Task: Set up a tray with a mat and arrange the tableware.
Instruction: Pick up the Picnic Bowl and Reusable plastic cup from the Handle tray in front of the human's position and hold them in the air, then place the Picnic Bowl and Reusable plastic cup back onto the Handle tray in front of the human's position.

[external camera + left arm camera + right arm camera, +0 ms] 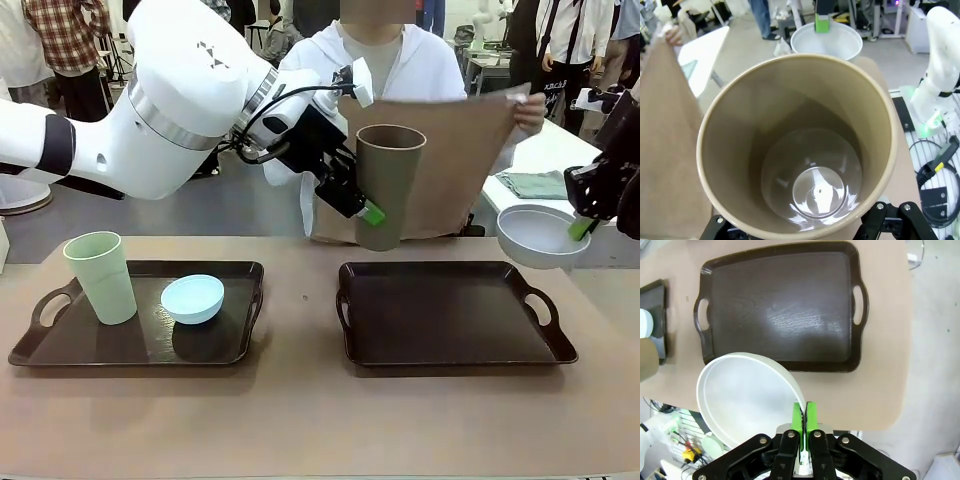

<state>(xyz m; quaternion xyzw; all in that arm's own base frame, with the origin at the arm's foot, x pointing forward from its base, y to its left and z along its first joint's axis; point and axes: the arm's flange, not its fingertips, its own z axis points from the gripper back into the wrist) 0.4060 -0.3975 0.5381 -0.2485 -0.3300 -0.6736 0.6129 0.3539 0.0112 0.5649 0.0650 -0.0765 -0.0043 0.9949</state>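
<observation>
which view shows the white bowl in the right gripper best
The right wrist view: the white bowl shows most of its inside, with the right gripper pinching its rim. The front view shows it side-on at the right edge. The left wrist view shows part of it beyond the brown cup.

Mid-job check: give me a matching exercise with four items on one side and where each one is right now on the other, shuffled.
Items:
1. brown cup
2. green cup
3. white bowl
4. brown mat

Places:
A. held up in the person's hands
B. pinched at its rim by the right arm's fingers, off the table's end
C. standing upright on the left tray
D. gripped by the left arm's fingers, up in the air

Pairs: 1-D, 2-C, 3-B, 4-A
</observation>
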